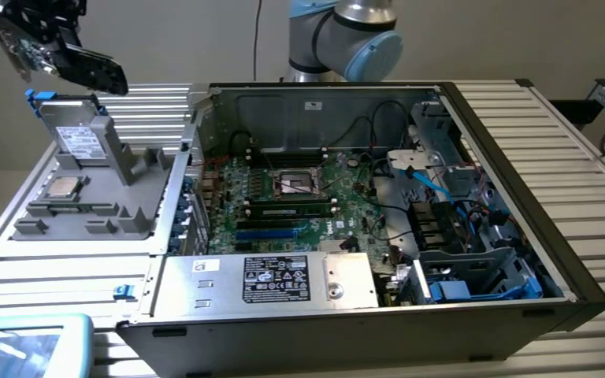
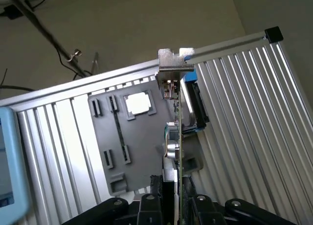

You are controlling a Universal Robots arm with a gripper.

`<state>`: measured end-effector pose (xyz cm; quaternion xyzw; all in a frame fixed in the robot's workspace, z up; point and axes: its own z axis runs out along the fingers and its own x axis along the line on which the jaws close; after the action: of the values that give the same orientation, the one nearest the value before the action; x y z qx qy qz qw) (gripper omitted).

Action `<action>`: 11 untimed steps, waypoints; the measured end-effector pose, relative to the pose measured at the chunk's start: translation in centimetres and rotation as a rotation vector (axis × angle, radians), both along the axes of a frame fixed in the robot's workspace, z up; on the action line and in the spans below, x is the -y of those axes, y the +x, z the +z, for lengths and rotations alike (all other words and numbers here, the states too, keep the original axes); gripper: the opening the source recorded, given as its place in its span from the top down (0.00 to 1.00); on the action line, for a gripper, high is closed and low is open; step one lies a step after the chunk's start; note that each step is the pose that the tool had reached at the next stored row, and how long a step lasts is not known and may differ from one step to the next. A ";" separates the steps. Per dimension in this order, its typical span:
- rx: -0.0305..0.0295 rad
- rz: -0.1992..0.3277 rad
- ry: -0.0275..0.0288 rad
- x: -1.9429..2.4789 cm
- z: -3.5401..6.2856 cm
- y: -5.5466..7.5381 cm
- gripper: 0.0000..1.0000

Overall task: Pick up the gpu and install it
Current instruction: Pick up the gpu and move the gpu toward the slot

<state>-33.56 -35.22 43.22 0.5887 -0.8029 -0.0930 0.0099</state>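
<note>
In the exterior view, a pale blue-framed panel (image 1: pixel 19 346) sits nearest, in the lower corner on the exterior view's left. Just beyond it, the open computer case (image 1: pixel 313 106) lies on the ribbed metal table (image 1: pixel 566 134). Inside the case are the large green motherboard (image 1: pixel 281 197) and a labelled silver power supply (image 1: pixel 271 279). On the exterior view's left of the case stands a grey holder tray (image 1: pixel 103 181) with the silver CPU chip (image 1: pixel 64 187) on it. High above that tray, well apart from the case, the gripper (image 1: pixel 50 31) holds the gpu (image 1: pixel 38 53) in the air.

In the wrist view, the gripper (image 2: pixel 178 205) is nearest. Its black fingers (image 2: pixel 151 205) are clamped on either face of the gpu (image 2: pixel 179 137), which is seen edge-on with its silver bracket (image 2: pixel 173 61) at the far end. Beyond it lie the grey holder tray (image 2: pixel 142 151) and the CPU chip (image 2: pixel 138 103).
</note>
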 end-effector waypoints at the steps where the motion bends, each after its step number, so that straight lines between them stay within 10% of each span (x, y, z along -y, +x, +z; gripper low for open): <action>1: 0.0069 0.010 0.0000 0.00 0.00 0.0 0.73; 7: 0.0467 0.069 0.0001 0.00 0.00 0.0 0.73; 11: 0.0622 0.116 0.0005 0.00 -0.01 0.0 0.73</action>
<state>-33.56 -35.22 43.21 0.6369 -0.7673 -0.0741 -0.0098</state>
